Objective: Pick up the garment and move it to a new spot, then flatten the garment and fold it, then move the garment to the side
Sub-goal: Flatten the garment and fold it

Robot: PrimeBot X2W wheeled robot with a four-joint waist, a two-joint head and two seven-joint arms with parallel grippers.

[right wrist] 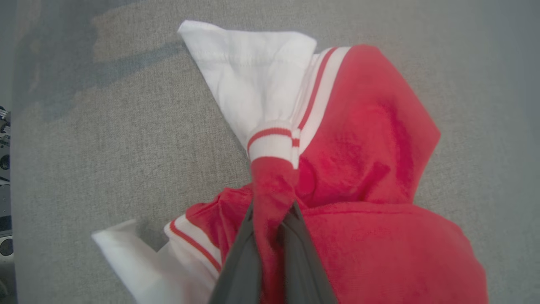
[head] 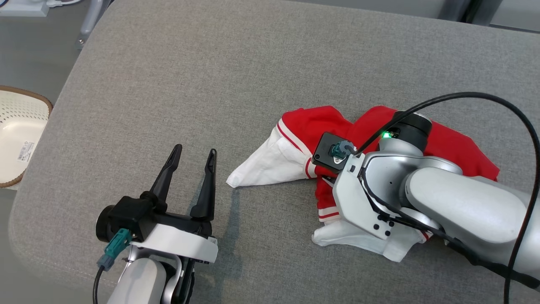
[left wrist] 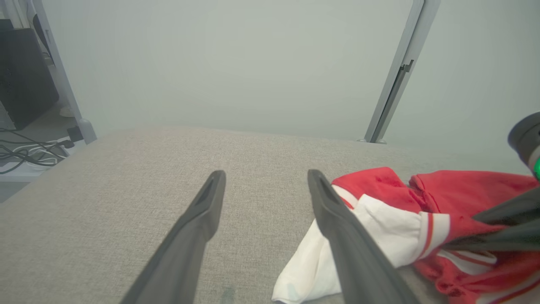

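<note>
The garment [head: 308, 122] is red in the body, with white sleeves and red-striped cuffs. It lies bunched on the right part of the grey cushion [head: 211, 63]. One white sleeve points toward my left side, and another white patch sits at the near edge, partly hidden by my right wrist.

My right gripper [right wrist: 273, 209] stands over the heap from above. Its two fingers are pinched almost together on a narrow ridge of red cloth just below a striped cuff. Everything else of the garment rests on the cushion. My left gripper [head: 195, 150] hovers just beside the white sleeve tip, fingers spread wide, holding nothing and apart from the cloth.

What worries me is how thin that bite looks — one soft fold, gripped near the fingertips. If I lift quickly, I judge the weight of the trailing sleeves could pull the ridge out and drop the lot back in a worse heap.

I also cannot tell how many layers I hold. With only one, the garment would hang twisted like a rope and be harder to flatten. The white part by my wrist might drag too, or snag on the housing as I rise.
</note>
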